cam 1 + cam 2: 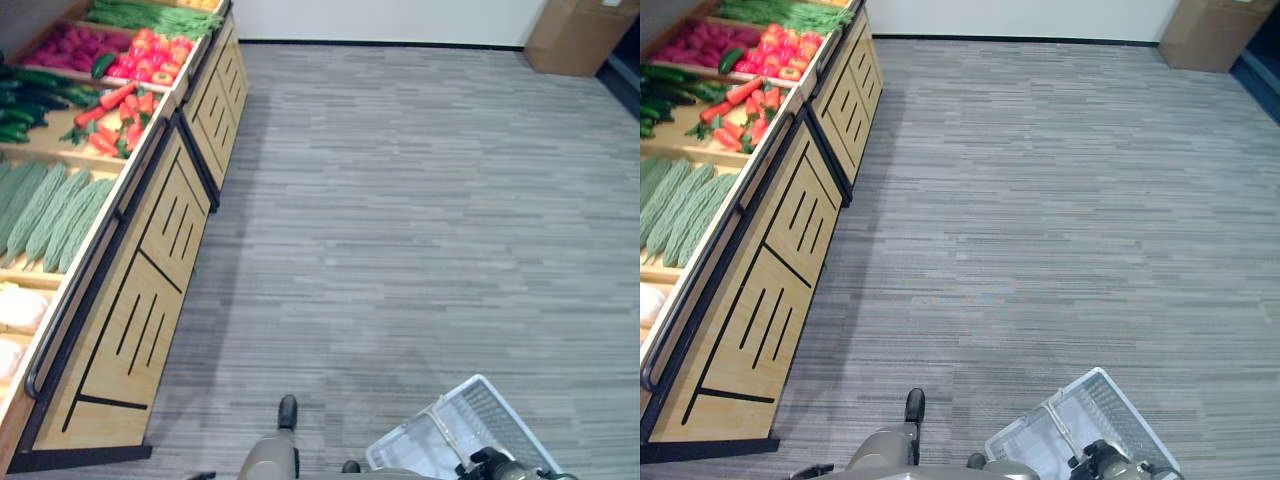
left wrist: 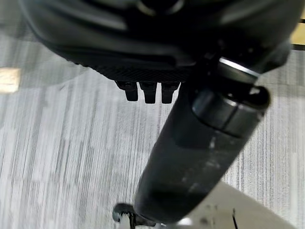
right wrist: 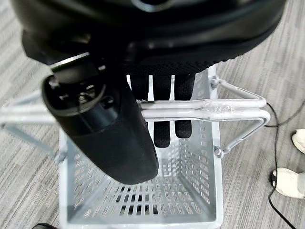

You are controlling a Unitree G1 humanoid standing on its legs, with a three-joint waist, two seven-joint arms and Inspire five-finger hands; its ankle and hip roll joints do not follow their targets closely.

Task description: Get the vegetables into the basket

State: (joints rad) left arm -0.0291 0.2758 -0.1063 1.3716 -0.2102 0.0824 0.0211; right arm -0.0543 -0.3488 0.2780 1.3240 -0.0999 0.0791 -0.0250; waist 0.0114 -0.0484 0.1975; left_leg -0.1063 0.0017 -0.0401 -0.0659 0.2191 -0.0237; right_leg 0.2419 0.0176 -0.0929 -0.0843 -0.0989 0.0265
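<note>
Right hand [image 3: 143,109] hooked round wire handles [image 3: 209,109] of white basket [image 3: 143,200], near right. Left hand [image 2: 147,90] open, empty. Vegetables [image 1: 120,110] on wooden display stand [image 1: 150,300], far left. I judge risk: basket swinging, slipping off fingers while walking over

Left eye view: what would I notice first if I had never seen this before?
Probably the wooden vegetable stand along the robot's left, with red peppers, carrots and pale green bitter gourds in its bins. Next, the white plastic basket low on the right, hanging by its wire handles from the right hand. It holds no vegetables yet.
</note>
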